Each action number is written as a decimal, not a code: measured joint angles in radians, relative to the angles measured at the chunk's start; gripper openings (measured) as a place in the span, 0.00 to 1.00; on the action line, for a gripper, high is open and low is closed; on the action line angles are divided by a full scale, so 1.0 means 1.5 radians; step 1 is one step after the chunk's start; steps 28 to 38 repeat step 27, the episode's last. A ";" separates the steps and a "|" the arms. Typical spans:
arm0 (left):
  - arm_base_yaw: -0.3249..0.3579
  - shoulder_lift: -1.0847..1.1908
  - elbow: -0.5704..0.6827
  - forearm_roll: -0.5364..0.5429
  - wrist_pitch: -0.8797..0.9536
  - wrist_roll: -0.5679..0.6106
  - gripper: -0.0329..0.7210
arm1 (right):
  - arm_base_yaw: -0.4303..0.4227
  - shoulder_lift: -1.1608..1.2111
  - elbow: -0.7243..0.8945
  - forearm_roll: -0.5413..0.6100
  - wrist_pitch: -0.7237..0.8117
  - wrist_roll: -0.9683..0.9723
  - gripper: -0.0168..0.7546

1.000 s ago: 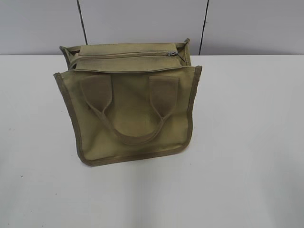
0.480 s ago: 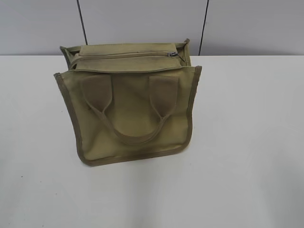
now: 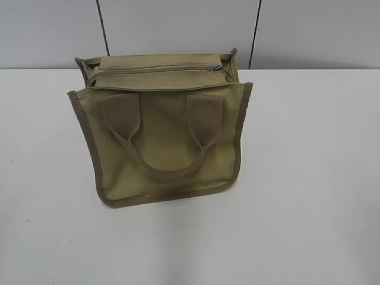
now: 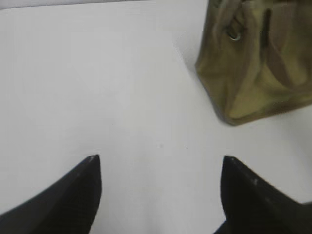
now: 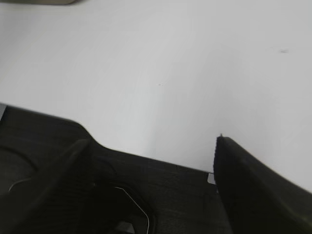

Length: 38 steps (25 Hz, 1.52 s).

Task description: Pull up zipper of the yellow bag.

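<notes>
The yellow bag (image 3: 166,130) is a khaki canvas tote standing on the white table, left of centre in the exterior view, with one looped handle lying on its front. The zipper (image 3: 154,69) runs along its top, with the silvery pull (image 3: 215,67) at the right end. Neither gripper shows in the exterior view. In the left wrist view the left gripper (image 4: 161,163) is open and empty over bare table, and the bag's corner (image 4: 253,73) lies up and to the right of it. The right gripper (image 5: 151,144) is open and empty near the table's edge.
The white table (image 3: 309,178) runs out on all sides of the bag. A grey panelled wall (image 3: 178,29) stands right behind it. In the right wrist view a dark surface (image 5: 48,146) lies below the table edge.
</notes>
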 joint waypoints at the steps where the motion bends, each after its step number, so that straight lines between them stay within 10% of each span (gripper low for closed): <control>1: 0.022 -0.006 0.000 0.000 0.000 0.000 0.80 | -0.034 -0.003 0.000 0.002 0.000 0.000 0.78; 6: 0.089 -0.048 0.000 0.000 -0.001 0.000 0.80 | -0.120 -0.088 0.000 0.010 -0.002 0.000 0.78; 38: 0.154 -0.066 0.000 0.001 -0.002 0.001 0.79 | -0.124 -0.206 0.000 0.019 -0.002 0.000 0.78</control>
